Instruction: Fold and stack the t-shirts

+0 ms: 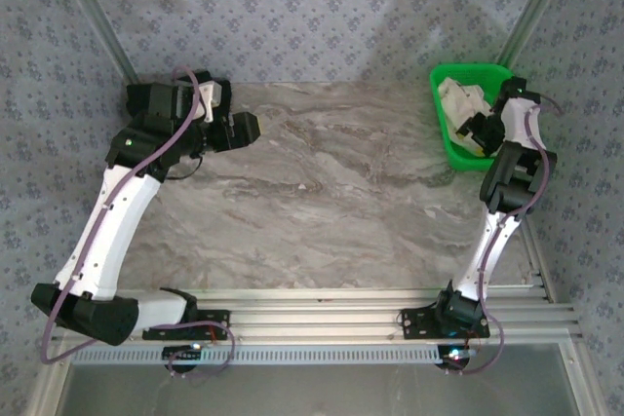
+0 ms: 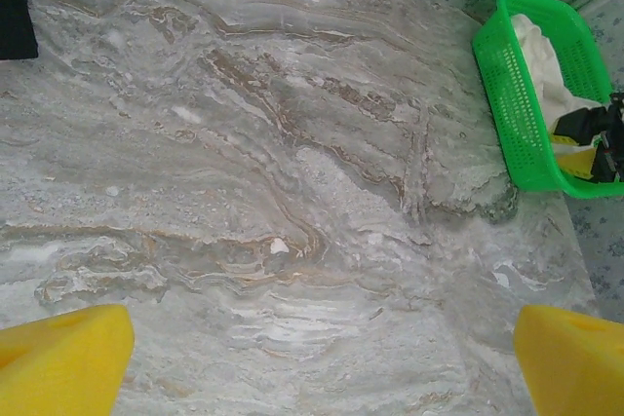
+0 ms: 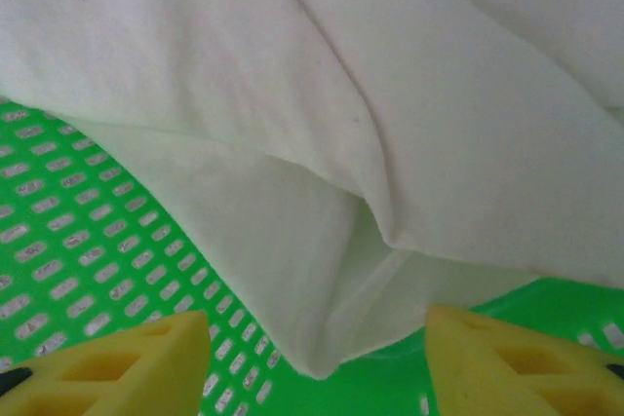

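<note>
Right gripper (image 3: 314,326), jaws apart, straddles an edge of the cream t-shirt (image 3: 390,94), remainder cut off.

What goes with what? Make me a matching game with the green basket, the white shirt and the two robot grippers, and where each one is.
Things:
1. green mesh basket
2. cream-white t-shirt
3. left gripper
4. right gripper

Places:
A. down in the basket, fingers on either side of a cloth edge
B. at the far right corner of the marble table
C. open wide above bare tabletop
D. lying bunched inside the basket

Pairs: 1-B, 2-D, 3-C, 4-A
</note>
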Robot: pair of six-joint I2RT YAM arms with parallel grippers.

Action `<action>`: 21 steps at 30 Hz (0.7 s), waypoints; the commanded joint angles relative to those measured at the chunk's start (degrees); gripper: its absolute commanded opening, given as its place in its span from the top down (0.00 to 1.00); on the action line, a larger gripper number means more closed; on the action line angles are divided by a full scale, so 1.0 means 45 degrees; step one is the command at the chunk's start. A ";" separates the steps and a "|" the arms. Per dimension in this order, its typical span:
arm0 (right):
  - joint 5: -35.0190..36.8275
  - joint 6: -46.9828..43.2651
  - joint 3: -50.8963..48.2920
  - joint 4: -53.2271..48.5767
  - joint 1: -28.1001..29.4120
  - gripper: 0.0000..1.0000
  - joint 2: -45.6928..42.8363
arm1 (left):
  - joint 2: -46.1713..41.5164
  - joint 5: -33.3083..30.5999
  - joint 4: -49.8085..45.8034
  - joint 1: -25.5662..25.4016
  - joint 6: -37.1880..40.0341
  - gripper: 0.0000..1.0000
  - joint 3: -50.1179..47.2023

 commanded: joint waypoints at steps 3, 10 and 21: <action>0.0033 0.0907 0.0355 0.0034 0.0049 0.43 0.0719 | -0.0089 -0.0339 -0.0258 -0.0081 0.0359 0.00 0.0012; 0.0215 0.1534 0.0564 0.0300 0.0247 0.56 0.1057 | 0.0005 -0.0645 -0.0431 -0.0045 0.0436 0.00 0.0021; -0.1084 0.1831 0.0700 0.0991 0.0285 1.00 -0.0876 | -0.0456 -0.0964 -0.0363 0.0678 0.0636 0.00 -0.0492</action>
